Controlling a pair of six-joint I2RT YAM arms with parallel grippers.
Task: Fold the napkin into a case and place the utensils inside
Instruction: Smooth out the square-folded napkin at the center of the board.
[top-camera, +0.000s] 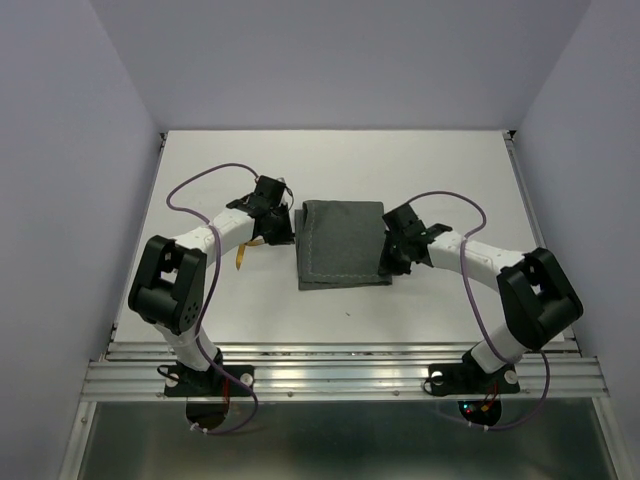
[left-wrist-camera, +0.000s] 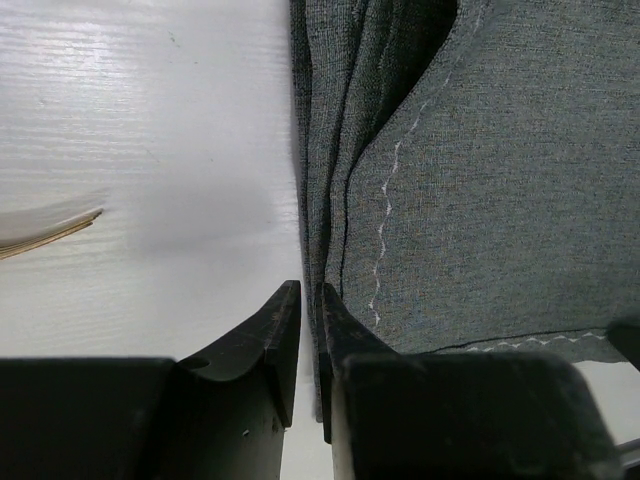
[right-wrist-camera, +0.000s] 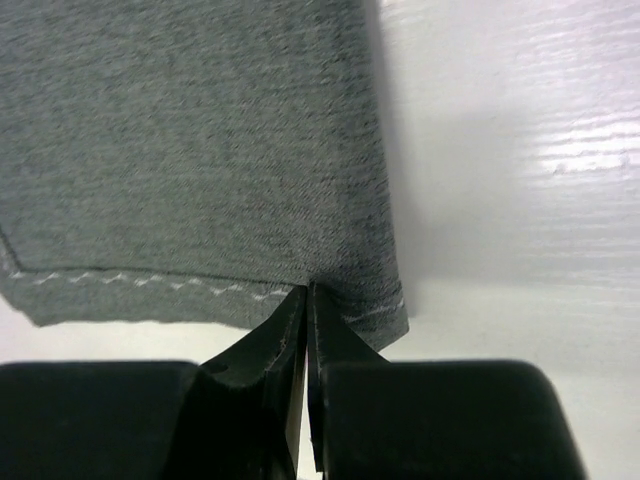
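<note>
The dark grey-green napkin (top-camera: 340, 243) lies folded into a rectangle at the middle of the table. My left gripper (top-camera: 283, 228) sits at its left edge. In the left wrist view the stacked layers of the napkin (left-wrist-camera: 500, 200) run between the left gripper's (left-wrist-camera: 311, 288) narrow jaws, which are slightly open over that edge. My right gripper (top-camera: 393, 262) is at the napkin's right near corner. In the right wrist view the right gripper (right-wrist-camera: 306, 290) is shut on the stitched hem of the napkin (right-wrist-camera: 190, 150). A gold utensil (top-camera: 243, 255) lies on the table left of the cloth, beside my left arm; the utensil's tip (left-wrist-camera: 40, 235) shows at the left wrist view's left edge.
The white table (top-camera: 450, 170) is bounded by grey walls on three sides. A metal rail (top-camera: 340, 375) runs along the near edge by the arm bases. Purple cables (top-camera: 200, 185) loop above both arms.
</note>
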